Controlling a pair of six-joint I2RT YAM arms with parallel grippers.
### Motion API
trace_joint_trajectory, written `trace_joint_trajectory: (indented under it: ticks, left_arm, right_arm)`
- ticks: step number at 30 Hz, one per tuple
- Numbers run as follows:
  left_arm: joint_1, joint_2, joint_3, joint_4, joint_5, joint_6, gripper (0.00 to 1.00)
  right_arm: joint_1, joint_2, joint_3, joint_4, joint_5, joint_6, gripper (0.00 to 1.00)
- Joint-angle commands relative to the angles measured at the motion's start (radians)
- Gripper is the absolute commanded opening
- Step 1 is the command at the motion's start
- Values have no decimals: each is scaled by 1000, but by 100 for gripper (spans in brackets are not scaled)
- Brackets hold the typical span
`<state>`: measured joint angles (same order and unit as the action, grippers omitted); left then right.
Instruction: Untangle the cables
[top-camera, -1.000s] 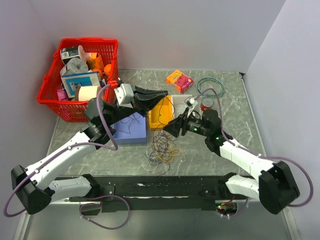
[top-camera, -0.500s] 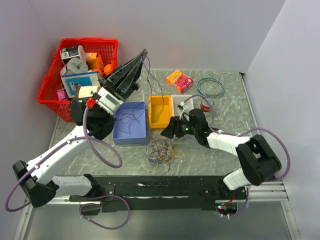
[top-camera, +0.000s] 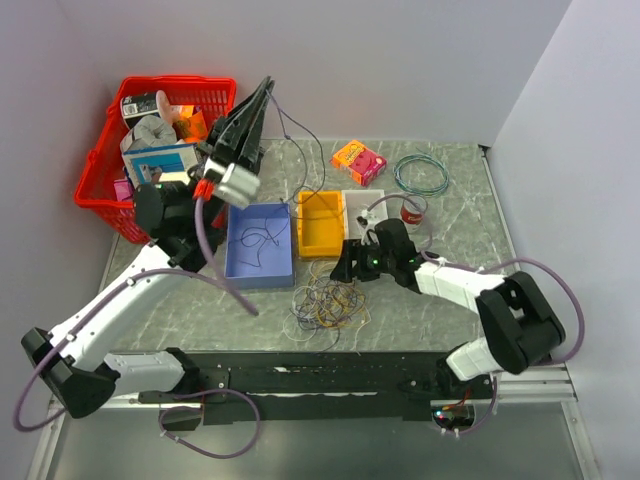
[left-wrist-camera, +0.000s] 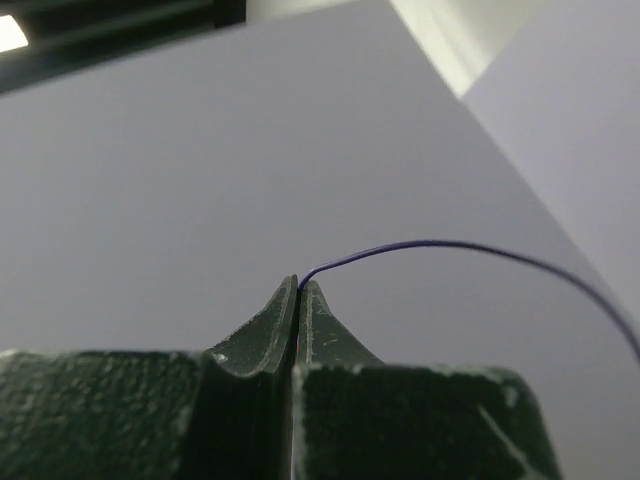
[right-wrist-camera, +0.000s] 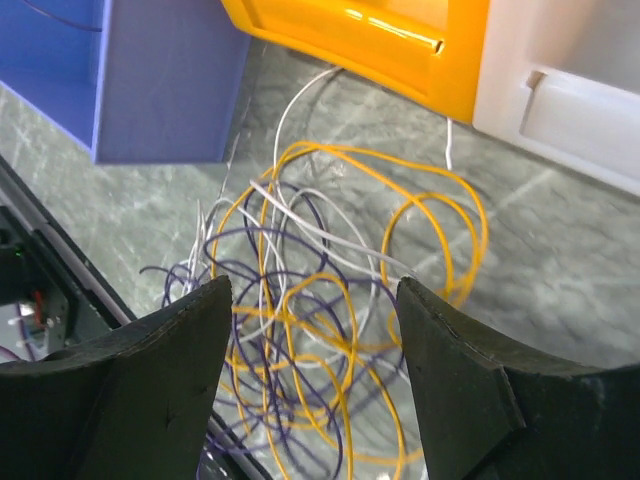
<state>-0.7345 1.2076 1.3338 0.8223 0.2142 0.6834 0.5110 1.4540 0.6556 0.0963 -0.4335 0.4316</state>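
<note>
**Left claw up with one strand; right claw spread over the heap**

Left claw (top-camera: 268, 88): held high above the back of the grey marbled counter (top-camera: 400, 325), beside the red plastic basket (top-camera: 105, 165). Its fingers are pressed together and clamped on a thin dark purple wire (left-wrist-camera: 420, 245). In the wrist view the wire leaves the pinched tips and arcs off to the right against the pale wall. From above it bows out to the right and drops toward the trays; its lower run cannot be followed there.

Right claw (right-wrist-camera: 312, 290): low over the counter, just in front of the orange-yellow rectangular tray (top-camera: 320, 225). Its fingers are apart with nothing between them.

Tangle of thin looped cables in dark purple, yellow-orange and white (top-camera: 325, 302): lies loose on the counter, in front of the shallow blue rectangular tray (top-camera: 275, 268) and the orange-yellow one. It sits directly under the spread right claw. In the right wrist view one white strand runs from the heap up to the orange-yellow tray's near edge.

Blue tray: a curled dark purple strand (top-camera: 262, 238) lies inside it.

Back right of the counter: a neat teal coiled ring of wire (top-camera: 420, 172), well apart from the tangle.
</note>
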Motion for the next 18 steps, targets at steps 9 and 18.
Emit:
trace_joint_trajectory:
  ticks: [9, 18]
  left_arm:
    - [299, 13, -238, -285, -7, -116, 1]
    - [414, 67, -415, -292, 36, -75, 1]
  right_arm:
    - [6, -221, 41, -170, 79, -131, 75]
    - [6, -262, 13, -188, 76, -119, 75]
